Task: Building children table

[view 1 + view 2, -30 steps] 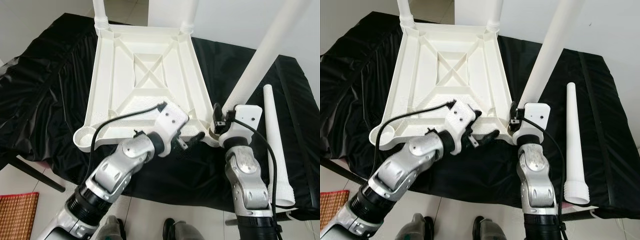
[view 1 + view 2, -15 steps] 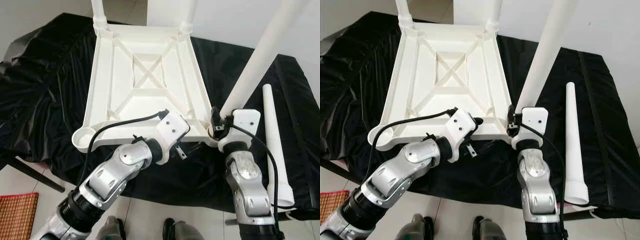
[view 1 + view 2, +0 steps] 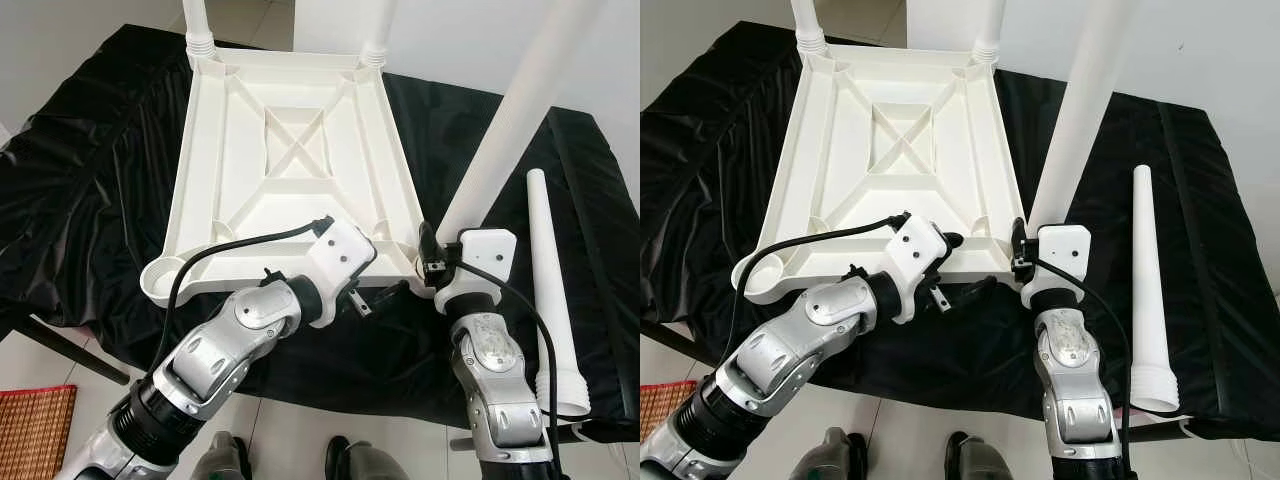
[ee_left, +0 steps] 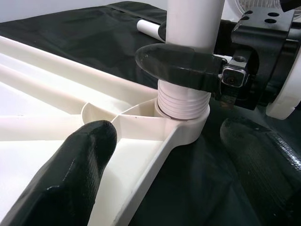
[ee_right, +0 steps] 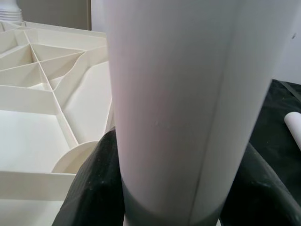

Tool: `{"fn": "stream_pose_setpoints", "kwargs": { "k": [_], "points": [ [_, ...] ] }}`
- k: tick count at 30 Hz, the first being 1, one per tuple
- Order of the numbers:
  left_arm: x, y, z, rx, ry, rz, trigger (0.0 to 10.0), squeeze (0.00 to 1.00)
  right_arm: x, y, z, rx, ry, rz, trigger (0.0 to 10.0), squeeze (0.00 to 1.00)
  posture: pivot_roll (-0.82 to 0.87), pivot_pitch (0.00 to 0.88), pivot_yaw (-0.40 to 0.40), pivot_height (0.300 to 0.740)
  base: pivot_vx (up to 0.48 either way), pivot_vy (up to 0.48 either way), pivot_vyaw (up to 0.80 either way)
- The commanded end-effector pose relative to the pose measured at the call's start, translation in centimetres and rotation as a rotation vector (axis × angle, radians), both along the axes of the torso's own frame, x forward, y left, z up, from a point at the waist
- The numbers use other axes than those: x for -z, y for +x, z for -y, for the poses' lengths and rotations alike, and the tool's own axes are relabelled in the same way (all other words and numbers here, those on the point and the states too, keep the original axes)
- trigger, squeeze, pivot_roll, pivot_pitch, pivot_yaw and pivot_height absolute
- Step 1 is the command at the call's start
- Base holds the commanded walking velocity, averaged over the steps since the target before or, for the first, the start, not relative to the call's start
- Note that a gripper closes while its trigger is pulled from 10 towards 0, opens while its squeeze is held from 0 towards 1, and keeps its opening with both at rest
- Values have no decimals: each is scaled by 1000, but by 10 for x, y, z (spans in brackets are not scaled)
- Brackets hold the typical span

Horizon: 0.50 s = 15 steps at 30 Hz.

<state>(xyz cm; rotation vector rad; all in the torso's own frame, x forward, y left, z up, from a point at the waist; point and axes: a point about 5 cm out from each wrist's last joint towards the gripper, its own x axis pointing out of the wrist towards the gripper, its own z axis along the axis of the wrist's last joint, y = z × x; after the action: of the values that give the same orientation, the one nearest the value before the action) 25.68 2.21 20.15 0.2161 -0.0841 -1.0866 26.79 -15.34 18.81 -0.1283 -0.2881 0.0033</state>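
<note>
A white plastic table top (image 3: pixel 290 160) is lying upside down on a black cloth (image 3: pixel 90 190) that is covering a work surface, with its ribbed underside facing up. Two legs (image 3: pixel 197 20) are already standing in the far corner sockets. A third leg (image 3: pixel 510 120) is standing in the near right corner socket (image 4: pixel 183 120), and the right gripper (image 3: pixel 428 262) is clamping its black fingers (image 4: pixel 181 66) around this leg just above the threaded base. The left gripper (image 3: pixel 385 295) is sitting at the near edge of the table top, just left of that corner; its two fingers (image 4: pixel 70 174) are standing apart, one over the white frame and the other over the cloth, holding nothing. The near left corner socket (image 3: pixel 165 275) is standing empty. A fourth leg (image 3: pixel 548 290) is lying loose on the cloth at the right side, with its wide end toward the near edge.
</note>
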Motion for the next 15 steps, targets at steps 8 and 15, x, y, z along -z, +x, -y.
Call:
{"fn": "stream_pose_setpoints", "kwargs": {
  "k": [8, 15],
  "points": [
    [-3, -11, 4, 160, 25, -10, 10000, 0, 18, -4, 2, -39, 42, -58, 10000, 0, 67, 187, -39, 740, 0, 0, 0],
    [-5, -12, 2, 160, 22, -10, 10000, 0, 25, -1, 17, 64, 297, -125, 10000, 0, 67, 204, -26, 740, 0, 0, 0]
  ]
}}
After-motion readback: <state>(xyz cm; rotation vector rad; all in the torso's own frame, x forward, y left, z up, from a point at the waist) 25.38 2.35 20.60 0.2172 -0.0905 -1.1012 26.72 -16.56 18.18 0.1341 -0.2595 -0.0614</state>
